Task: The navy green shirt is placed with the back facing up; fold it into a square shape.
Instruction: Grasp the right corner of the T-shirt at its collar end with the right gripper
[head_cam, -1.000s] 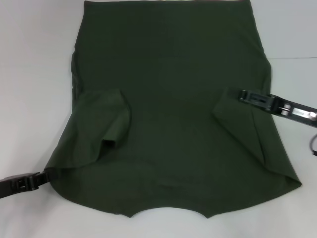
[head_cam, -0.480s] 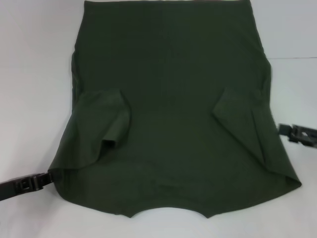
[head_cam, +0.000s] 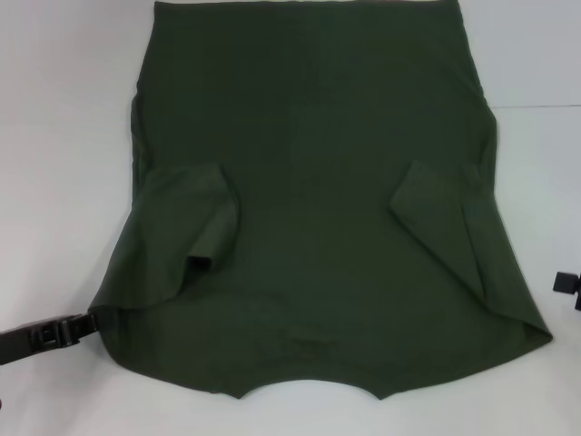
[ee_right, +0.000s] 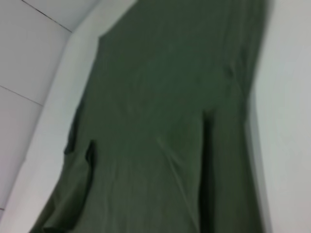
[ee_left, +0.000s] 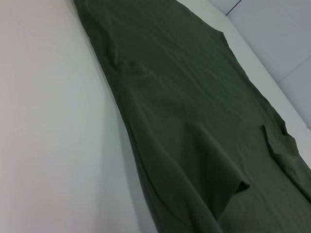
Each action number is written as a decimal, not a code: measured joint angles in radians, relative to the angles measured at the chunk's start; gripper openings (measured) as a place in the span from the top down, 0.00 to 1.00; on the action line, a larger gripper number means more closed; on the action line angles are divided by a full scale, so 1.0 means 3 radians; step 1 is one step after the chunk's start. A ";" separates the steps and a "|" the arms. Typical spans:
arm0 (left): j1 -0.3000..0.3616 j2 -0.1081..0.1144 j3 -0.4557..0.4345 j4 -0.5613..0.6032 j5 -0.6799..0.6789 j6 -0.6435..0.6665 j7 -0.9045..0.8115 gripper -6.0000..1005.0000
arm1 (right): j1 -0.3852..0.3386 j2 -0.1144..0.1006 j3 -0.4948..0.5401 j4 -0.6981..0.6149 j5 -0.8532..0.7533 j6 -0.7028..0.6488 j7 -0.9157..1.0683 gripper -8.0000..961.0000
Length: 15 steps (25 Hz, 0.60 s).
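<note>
The navy green shirt (head_cam: 318, 182) lies flat on the white table, neckline (head_cam: 309, 389) nearest me and hem at the far edge. Both short sleeves are folded inward onto the body, the left sleeve (head_cam: 186, 227) rumpled and the right sleeve (head_cam: 440, 218) flat. My left gripper (head_cam: 88, 321) rests low at the shirt's near-left shoulder corner, touching its edge. Only the tip of my right gripper (head_cam: 567, 283) shows at the right border, clear of the cloth. The left wrist view shows the shirt (ee_left: 194, 121) lengthwise, and the right wrist view shows the same shirt (ee_right: 160, 136).
The white table (head_cam: 54, 136) surrounds the shirt on the left, right and near sides. A thin seam line (head_cam: 536, 107) crosses the table at the right. The shirt's hem reaches the top border of the head view.
My right gripper has pulled back from the folded right sleeve, moving right and toward me until almost out of view. The sleeve stays folded. The left gripper has barely moved.
</note>
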State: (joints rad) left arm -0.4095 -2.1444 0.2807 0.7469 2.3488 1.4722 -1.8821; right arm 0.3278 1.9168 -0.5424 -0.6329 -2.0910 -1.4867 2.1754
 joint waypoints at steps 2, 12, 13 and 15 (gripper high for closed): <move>-0.0007 0.0003 0.0000 0.0000 -0.0001 0.0002 0.0003 0.97 | 0.0013 0.0009 0.0001 0.0000 -0.0062 0.0005 0.0029 0.08; -0.0012 0.0010 0.0000 0.0000 -0.0002 0.0011 0.0018 0.97 | 0.0032 0.0037 -0.0014 0.0042 -0.0162 0.0045 0.0072 0.08; -0.0014 0.0010 0.0002 0.0000 -0.0002 0.0009 0.0018 0.97 | 0.0028 0.0036 -0.0014 0.0059 -0.0163 0.0050 0.0065 0.08; -0.0015 0.0010 0.0010 0.0000 -0.0002 0.0007 0.0018 0.97 | 0.0019 0.0034 -0.0016 0.0079 -0.0164 0.0055 0.0056 0.08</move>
State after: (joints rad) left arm -0.4140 -2.1414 0.2836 0.7470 2.3483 1.4741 -1.8767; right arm 0.3334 1.9271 -0.5471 -0.6092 -2.1401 -1.4702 2.1922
